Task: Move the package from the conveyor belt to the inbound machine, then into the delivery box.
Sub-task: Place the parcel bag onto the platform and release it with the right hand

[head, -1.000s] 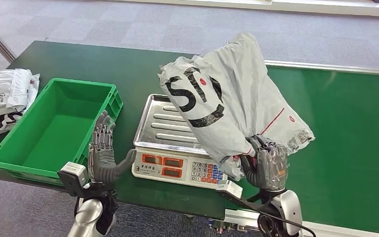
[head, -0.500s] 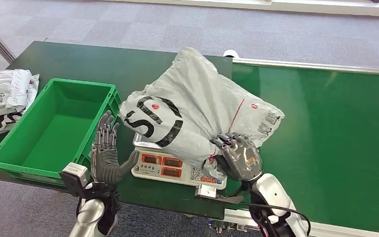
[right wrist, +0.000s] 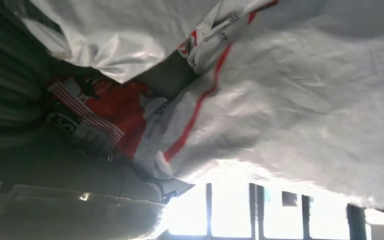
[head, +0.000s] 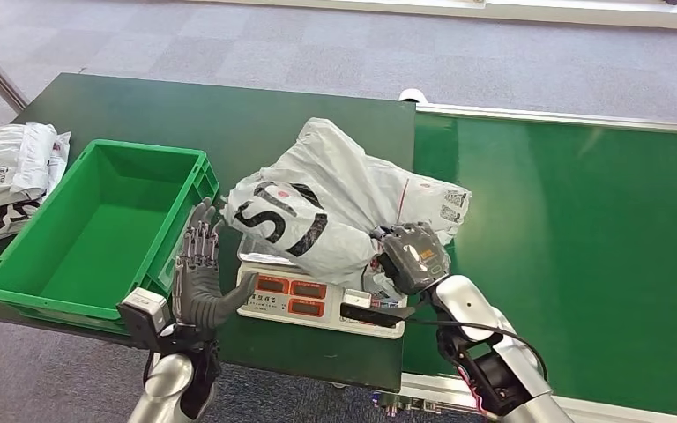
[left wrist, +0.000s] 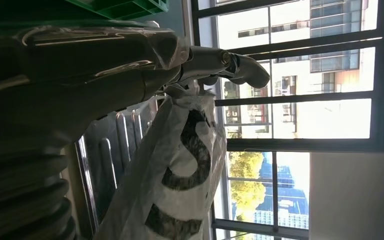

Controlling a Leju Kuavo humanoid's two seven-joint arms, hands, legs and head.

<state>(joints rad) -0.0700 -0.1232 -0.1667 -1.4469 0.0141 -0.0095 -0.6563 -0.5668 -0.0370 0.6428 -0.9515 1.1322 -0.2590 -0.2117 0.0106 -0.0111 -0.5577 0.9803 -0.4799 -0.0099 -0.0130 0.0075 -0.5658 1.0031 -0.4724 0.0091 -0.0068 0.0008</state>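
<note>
A grey plastic mail package [head: 335,203] with black lettering hangs above the steel pan of the weighing scale [head: 304,295]. My right hand [head: 412,257] grips its near right corner, and the right wrist view looks close up at the bag [right wrist: 300,110]. My left hand [head: 198,278] is held upright with its fingers spread, between the green box [head: 97,225] and the scale, holding nothing. In the left wrist view the bag [left wrist: 180,175] hangs over the ribbed pan [left wrist: 112,155]. The green conveyor belt [head: 582,247] runs on the right.
Other grey packages [head: 9,176] lie on the dark green table [head: 185,110] at the far left. The green box stands open between them and the scale. Grey carpet floor lies beyond the table.
My right hand has swung the package left and down from above the belt to above the scale pan. My left hand has shifted slightly right, still spread.
</note>
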